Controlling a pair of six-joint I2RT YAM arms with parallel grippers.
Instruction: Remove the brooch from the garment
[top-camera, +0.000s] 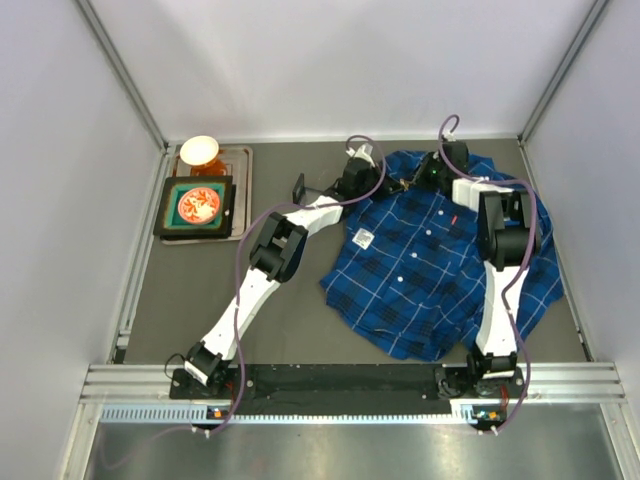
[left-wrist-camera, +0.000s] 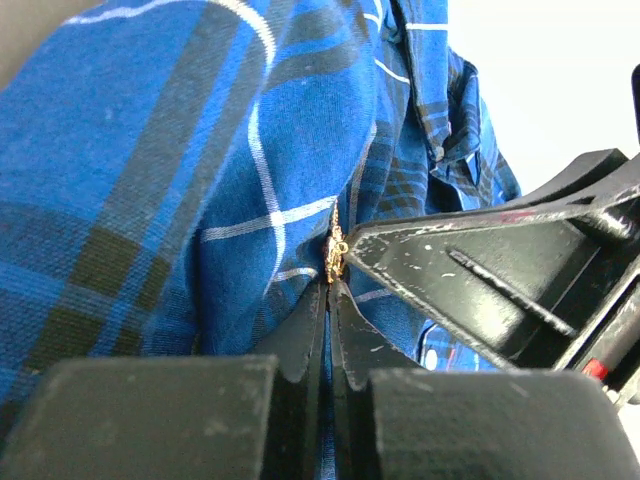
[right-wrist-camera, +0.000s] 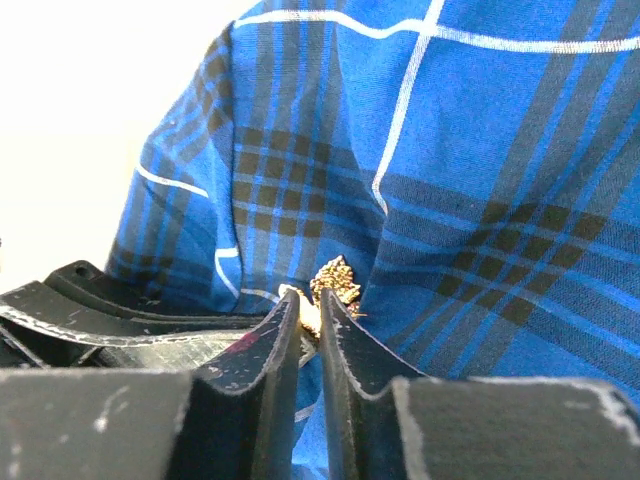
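The garment (top-camera: 440, 270), a dark-blue plaid shirt, lies spread at the centre right, collar at the far side. The brooch (top-camera: 405, 184) is a tiny golden ornament near the collar. It shows golden in the left wrist view (left-wrist-camera: 338, 250) and in the right wrist view (right-wrist-camera: 336, 279). My left gripper (top-camera: 392, 182) comes from the left; its jaws (left-wrist-camera: 333, 285) are shut on a fold of the garment just below the brooch. My right gripper (top-camera: 417, 181) comes from the right and is shut on the brooch (right-wrist-camera: 320, 300). Its finger (left-wrist-camera: 480, 290) crosses the left wrist view.
A tray (top-camera: 240, 190) at the back left holds a white cup (top-camera: 199, 150) and a dark square dish (top-camera: 197, 206) with red food. A white label (top-camera: 363, 238) sits on the shirt front. White enclosure walls stand around the table.
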